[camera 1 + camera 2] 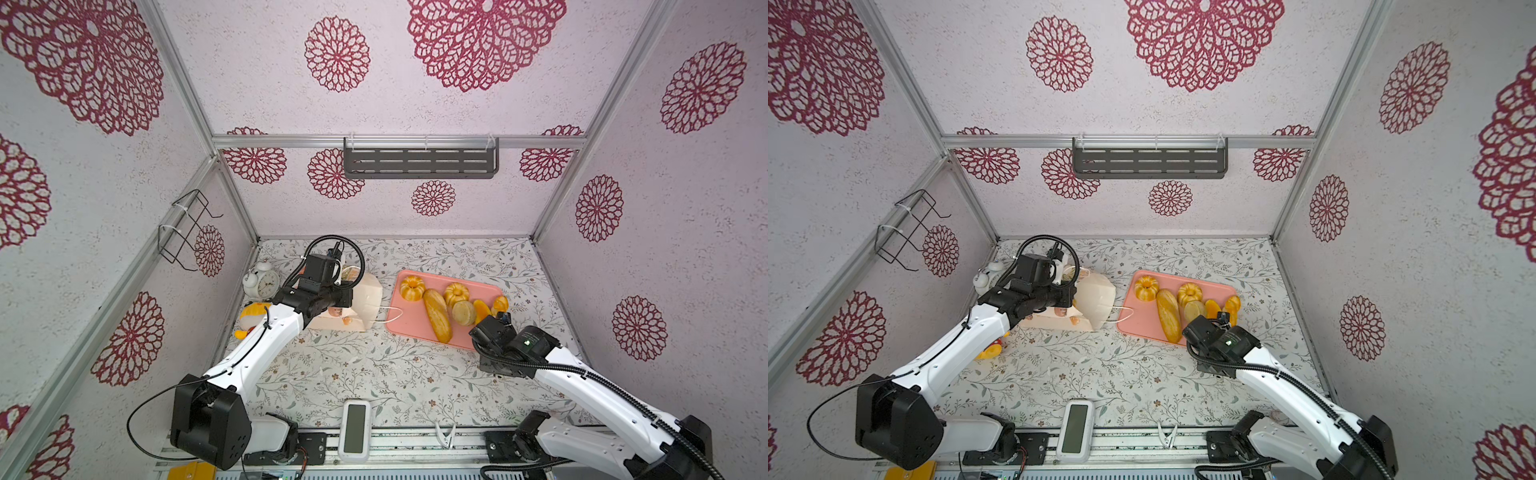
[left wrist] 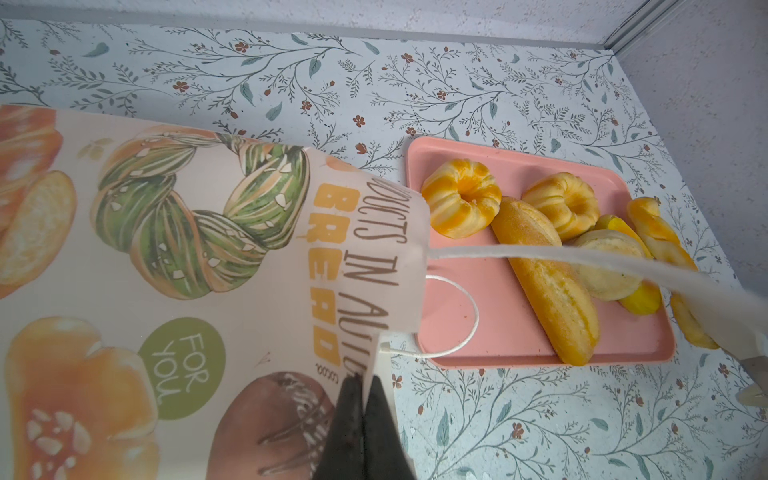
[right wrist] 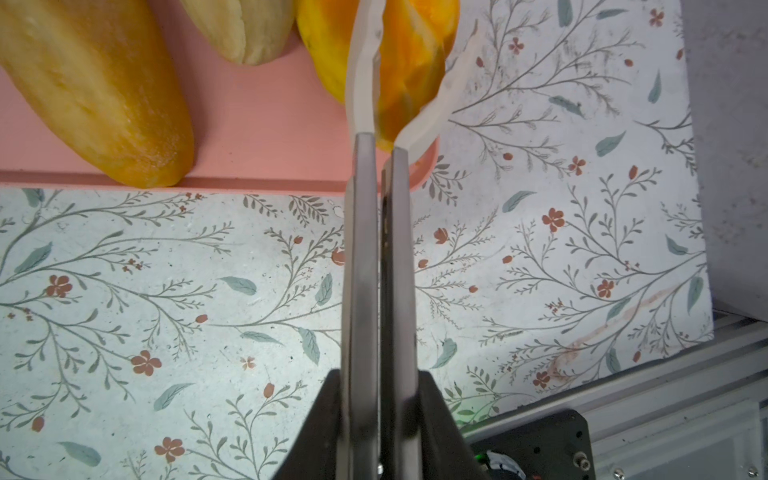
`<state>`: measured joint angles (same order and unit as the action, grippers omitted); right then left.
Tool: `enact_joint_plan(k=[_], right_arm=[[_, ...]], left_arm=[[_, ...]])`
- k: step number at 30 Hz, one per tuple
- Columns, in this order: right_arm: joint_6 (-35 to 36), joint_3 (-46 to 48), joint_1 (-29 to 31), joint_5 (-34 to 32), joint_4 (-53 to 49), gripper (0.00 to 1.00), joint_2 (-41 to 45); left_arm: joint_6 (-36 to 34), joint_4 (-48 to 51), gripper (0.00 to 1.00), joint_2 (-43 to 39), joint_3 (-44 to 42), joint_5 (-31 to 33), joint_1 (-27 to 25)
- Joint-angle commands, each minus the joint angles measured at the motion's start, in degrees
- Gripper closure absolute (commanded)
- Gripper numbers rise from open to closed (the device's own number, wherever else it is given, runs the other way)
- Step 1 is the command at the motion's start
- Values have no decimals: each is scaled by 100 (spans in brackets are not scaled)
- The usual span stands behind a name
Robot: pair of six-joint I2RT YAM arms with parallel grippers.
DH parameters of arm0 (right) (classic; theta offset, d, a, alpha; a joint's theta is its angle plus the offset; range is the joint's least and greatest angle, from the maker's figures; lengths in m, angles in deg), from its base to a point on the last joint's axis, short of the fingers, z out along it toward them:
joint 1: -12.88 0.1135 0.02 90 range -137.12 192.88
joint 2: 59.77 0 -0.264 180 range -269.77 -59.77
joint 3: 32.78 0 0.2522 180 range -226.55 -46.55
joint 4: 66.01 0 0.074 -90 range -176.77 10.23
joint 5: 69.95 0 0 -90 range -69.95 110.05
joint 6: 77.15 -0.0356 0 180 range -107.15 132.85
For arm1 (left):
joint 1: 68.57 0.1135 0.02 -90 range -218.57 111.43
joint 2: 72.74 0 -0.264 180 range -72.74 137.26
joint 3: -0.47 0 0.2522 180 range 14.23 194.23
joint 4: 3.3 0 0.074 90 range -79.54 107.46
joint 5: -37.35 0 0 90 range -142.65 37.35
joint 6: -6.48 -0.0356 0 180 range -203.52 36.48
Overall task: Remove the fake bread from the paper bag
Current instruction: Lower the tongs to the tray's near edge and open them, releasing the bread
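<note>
- L pincer (image 2: 365, 374): narrow. Dark fingers are pressed together w/ a thin edge of the paper bag (image 2: 187, 249) nipped btw them, close to the bag's mouth.
- Bag lies tipped on its side on the table (image 1: 353, 374), under and just ahead of the L pincer. Printed side faces up and the mouth points at the pink tray (image 1: 409, 322).
- White cord handle (image 2: 461, 328) loops out just past the L pincer's tips, onto the tray's edge.
- Bag's inside is hidden, so can't tell if any bread is in there.
- R pincer (image 3: 405, 54): almost closed. Translucent tips are bowed round the twisted roll (image 3: 403, 95) and grip it near one end.
- That end sits over the tray corner nearest the R pincer. Lifted or resting, can't tell.
- Rest of the fake bread (image 1: 455, 297) is on the tray, ahead of the R pincer and off to its L-pincer side:
- small yellow roll (image 3: 324, 54) just beside the held roll
- round bun (image 3: 249, 29) next along
- baguette (image 3: 95, 83) further toward the L pincer, its end reaching the tray rim
- two ring buns (image 1: 412, 287) beyond those, on the tray's far side from the R pincer
- Pincers are well apart, w/ the tray btw them.
- Alarm clock (image 1: 262, 282) and yellow plush toy (image 1: 253, 313) sit behind the L pincer's arm, on the bag's side away from the tray.
</note>
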<state>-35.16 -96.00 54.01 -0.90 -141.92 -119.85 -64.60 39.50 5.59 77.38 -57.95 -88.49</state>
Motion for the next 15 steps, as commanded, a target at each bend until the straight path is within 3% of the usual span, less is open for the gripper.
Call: enact_joint_plan(k=[1,9,15], right_arm=[[378,5,-26,-21,234,100,-59],[1008,320,-10,650,792,100,-134],[1224,199,36,567,648,100,-227]], left_arm=[[41,-74,100,-107,85,-33,35],[42,-39,100,-54,78,46,33],[33,-30,100,-29,92,64,36]])
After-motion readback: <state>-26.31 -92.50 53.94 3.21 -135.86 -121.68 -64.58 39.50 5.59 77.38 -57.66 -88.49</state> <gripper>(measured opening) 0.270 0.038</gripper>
